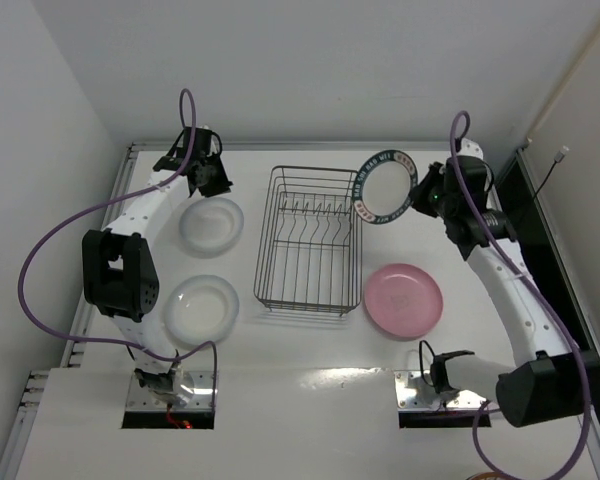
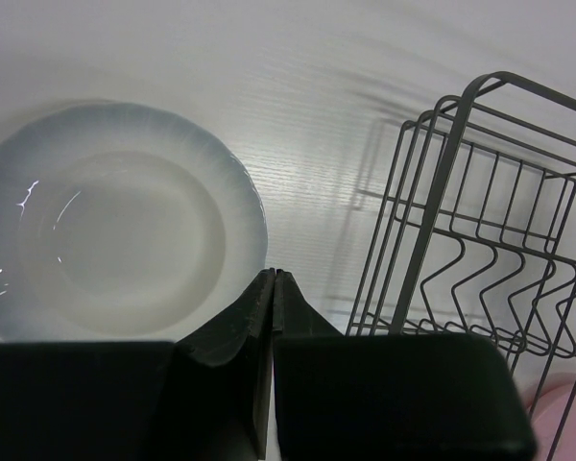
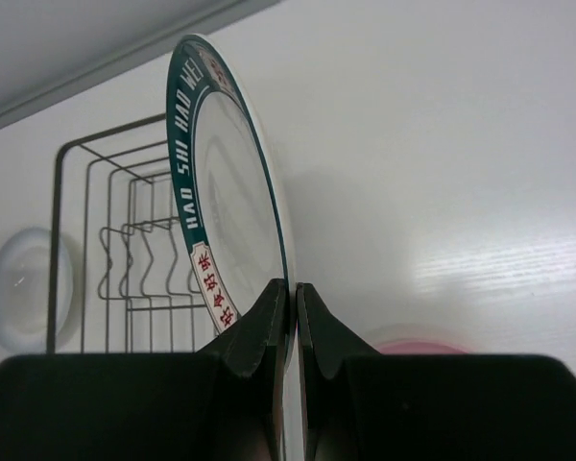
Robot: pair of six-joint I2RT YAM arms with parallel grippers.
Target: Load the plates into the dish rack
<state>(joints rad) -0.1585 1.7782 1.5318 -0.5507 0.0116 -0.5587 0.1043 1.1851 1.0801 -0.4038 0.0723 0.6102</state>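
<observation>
Two whitish plates (image 1: 211, 225) lay left of the dish rack (image 1: 307, 240), a pink plate (image 1: 403, 298) right. The right gripper (image 3: 290, 288) pinched the tilted green-rimmed plate (image 1: 385, 187) by the rack's far right corner. The left gripper (image 2: 274, 277) was closed, empty.

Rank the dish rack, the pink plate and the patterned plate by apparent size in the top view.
1. dish rack, clearly largest.
2. pink plate and patterned plate: near alike. The patterned one is held tilted off the table in the right gripper, nearer the camera, so I won't rank them.
</observation>
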